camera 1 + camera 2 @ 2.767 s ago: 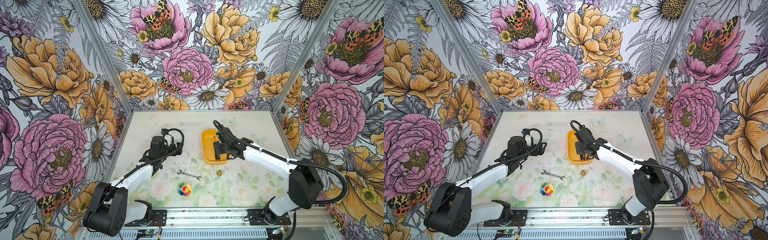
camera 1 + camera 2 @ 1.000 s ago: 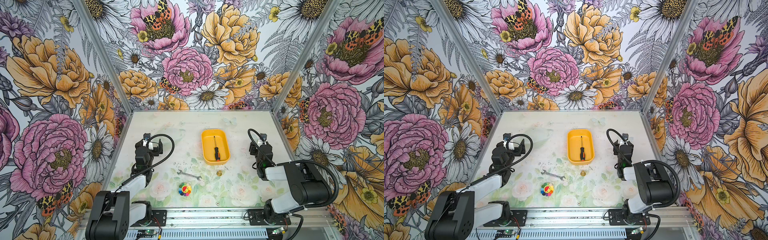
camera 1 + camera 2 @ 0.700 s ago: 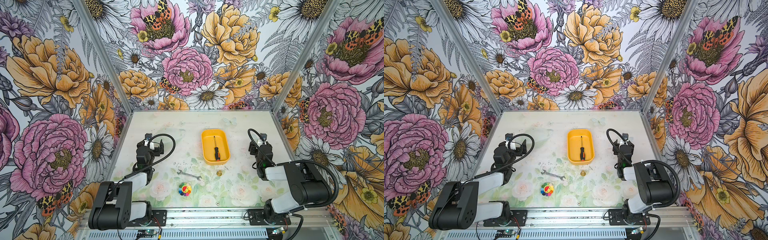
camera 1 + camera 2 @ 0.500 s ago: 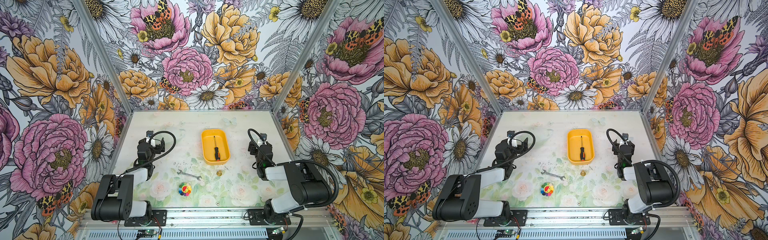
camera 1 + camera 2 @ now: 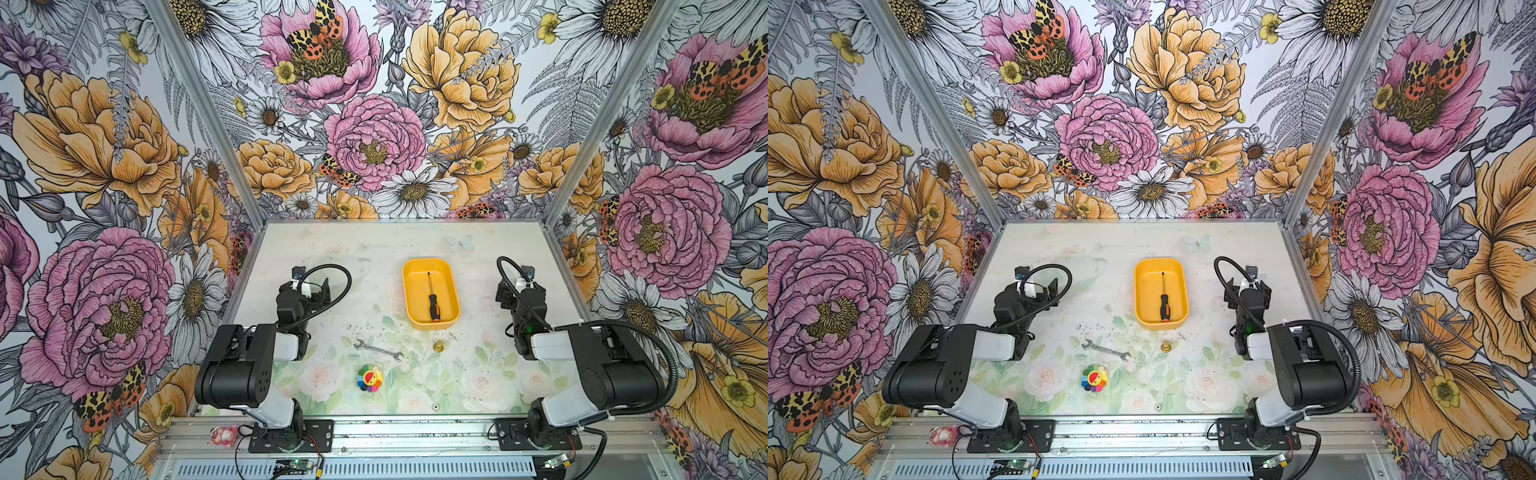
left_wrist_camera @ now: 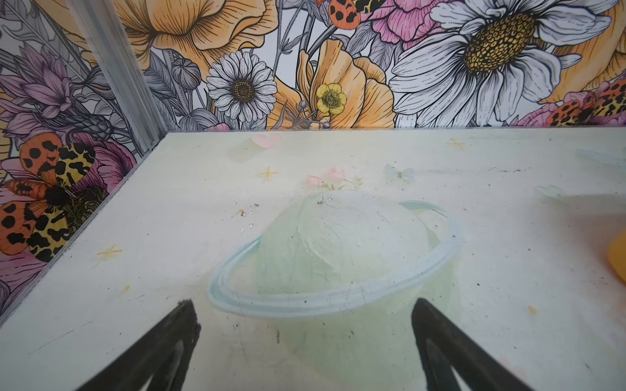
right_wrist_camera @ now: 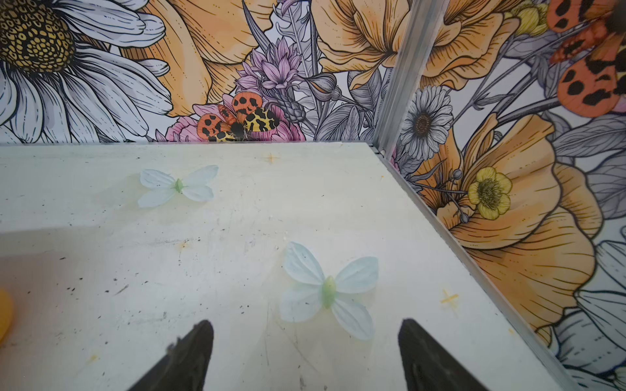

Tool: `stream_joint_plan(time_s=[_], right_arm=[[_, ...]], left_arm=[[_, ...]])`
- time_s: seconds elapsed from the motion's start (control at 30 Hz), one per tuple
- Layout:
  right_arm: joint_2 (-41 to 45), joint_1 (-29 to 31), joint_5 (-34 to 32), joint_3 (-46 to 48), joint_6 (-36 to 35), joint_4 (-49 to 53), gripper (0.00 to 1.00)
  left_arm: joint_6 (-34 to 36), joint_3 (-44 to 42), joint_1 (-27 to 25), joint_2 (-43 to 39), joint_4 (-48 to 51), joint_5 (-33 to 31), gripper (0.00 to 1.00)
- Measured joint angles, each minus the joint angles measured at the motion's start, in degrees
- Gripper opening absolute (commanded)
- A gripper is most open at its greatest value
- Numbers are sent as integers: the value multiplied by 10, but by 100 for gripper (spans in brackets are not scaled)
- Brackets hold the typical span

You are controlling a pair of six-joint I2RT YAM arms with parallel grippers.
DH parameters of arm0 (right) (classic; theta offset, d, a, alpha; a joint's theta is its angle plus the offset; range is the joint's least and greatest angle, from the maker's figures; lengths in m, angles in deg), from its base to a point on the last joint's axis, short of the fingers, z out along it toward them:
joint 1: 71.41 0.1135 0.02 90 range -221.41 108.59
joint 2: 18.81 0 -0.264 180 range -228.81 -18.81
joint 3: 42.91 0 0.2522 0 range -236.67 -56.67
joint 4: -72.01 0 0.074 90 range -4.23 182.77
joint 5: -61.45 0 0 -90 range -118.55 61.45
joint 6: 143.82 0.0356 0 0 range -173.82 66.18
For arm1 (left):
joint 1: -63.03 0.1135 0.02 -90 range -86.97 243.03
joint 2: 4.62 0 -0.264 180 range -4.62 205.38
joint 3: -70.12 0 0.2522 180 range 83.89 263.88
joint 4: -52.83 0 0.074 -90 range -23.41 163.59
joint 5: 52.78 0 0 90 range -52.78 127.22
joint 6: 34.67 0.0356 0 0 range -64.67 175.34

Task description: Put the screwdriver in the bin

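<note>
The slim screwdriver [image 5: 432,296] with black-and-orange handle and dark metal shaft lies flat inside the yellow-orange rectangular plastic bin [image 5: 446,286], handle at the near end, so I judge the placing done. My left end effector [image 6: 303,304] and right end effector [image 7: 305,325] are both spread wide and empty above the pale counter [image 5: 374,249], well apart from the bin. For parking, I'd avoid any sweep across the middle that could nudge it.

We see a yellow-orange bin [image 5: 413,286], low-walled, round-cornered, resting flat slightly toward three o'clock from the middle of our top views, long sides running twelve to six, our screwdriver [image 5: 432,297] lying flat inside, thin dark shaft toward twelve o'clock, black-and-orange handle by the six o'clock wall
</note>
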Motion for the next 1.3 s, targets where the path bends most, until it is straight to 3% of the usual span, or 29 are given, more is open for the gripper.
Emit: stream_joint_plan(time_s=[0.23,0.33,1.3], right_arm=[[0,-5,15,-5,0,7,89],[0,-5,19,-5,1,10,100],[0,-5,23,-5,2,11,99]], left_arm=[[-19,11,16,0,3,-3,99],[-20,11,18,0,3,-3,99],[-29,11,17,0,3,-10,99]])
